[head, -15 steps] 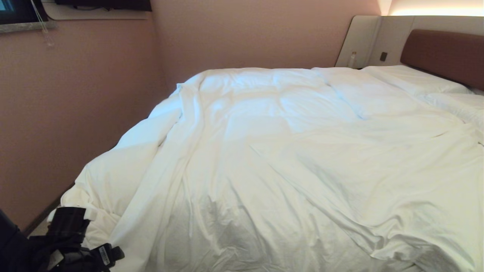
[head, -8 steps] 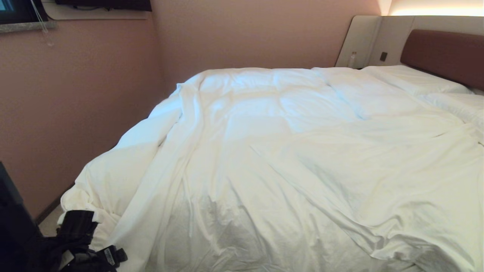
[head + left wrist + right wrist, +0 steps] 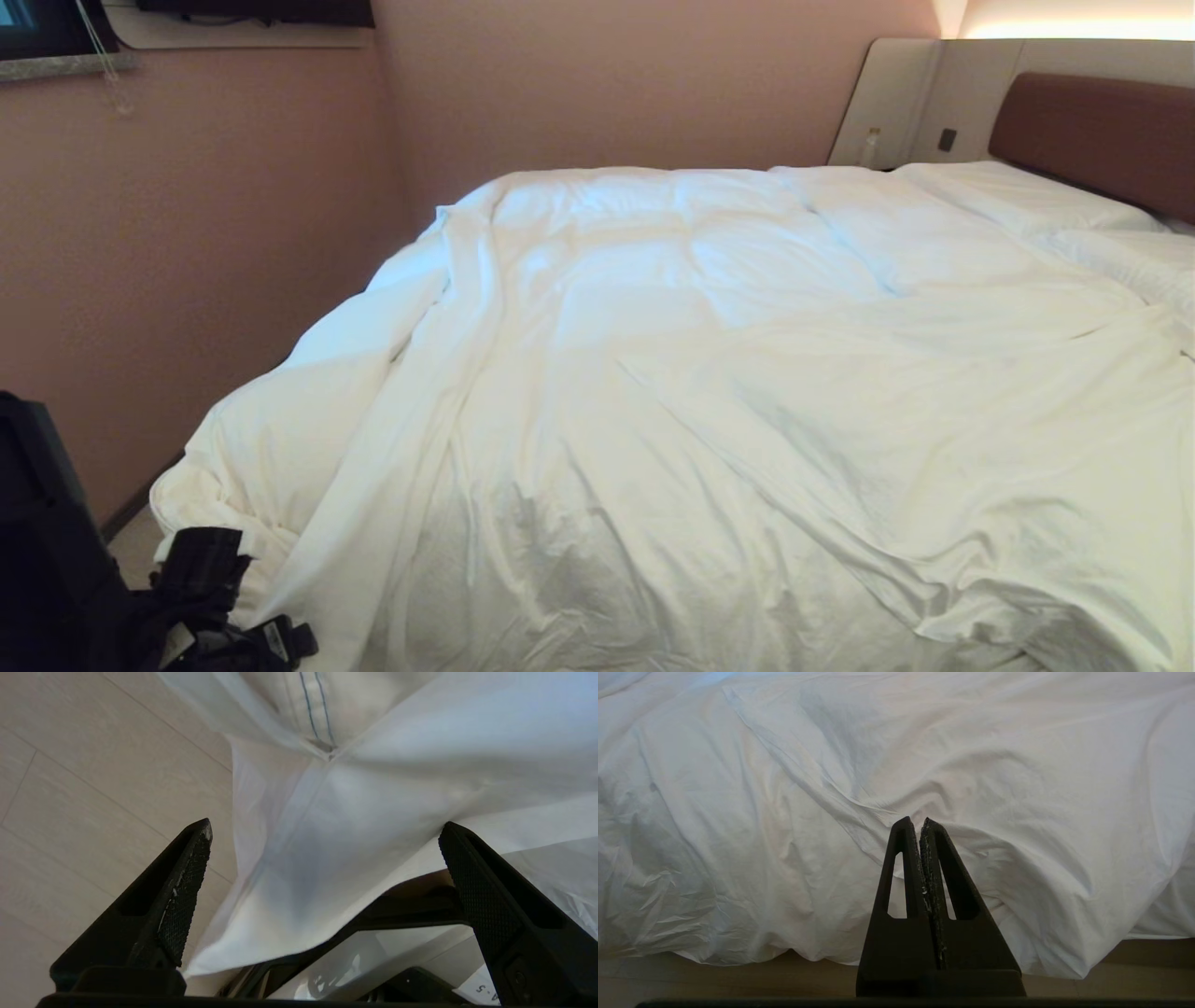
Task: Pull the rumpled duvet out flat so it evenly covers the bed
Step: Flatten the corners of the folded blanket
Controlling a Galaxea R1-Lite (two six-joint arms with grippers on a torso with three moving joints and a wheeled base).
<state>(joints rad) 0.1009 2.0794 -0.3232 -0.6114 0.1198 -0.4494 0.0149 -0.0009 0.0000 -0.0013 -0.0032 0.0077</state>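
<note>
Covering: the duvet [image 3: 747, 392] lay across nearly the whole bed [image 3: 1092, 131], wrinkled, with long creases running from the near left corner toward the far left corner.
Bunched portion: along the wall side the duvet was heaped into a thick ridge, and its near left corner hung off the mattress toward the floor [image 3: 93, 765]; judged the part most in need of pulling out.
Pillows: two white pillows [image 3: 1018, 191] sat at the head end, uncovered, against the brown headboard.
Left gripper: the left gripper [image 3: 322, 830] was at the near left corner of the bed, low by the floor, with its jaws spread wide and nothing held.
Duvet relative to left gripper: in the left wrist view a hanging fold of the white cover lay directly ahead, between the two spread fingers [image 3: 187, 877], close but not pinched; whether cloth touched either pad could not be told.
Reason for placement: judged a line-up on the drooping corner, since a hold there would let the heaped side be drawn flat.
Right gripper: the right gripper [image 3: 920, 823] was closed on nothing, parked facing the draped near side edge of the duvet, apart from it.
Stage: judged early, no grasp held at this point.
</note>
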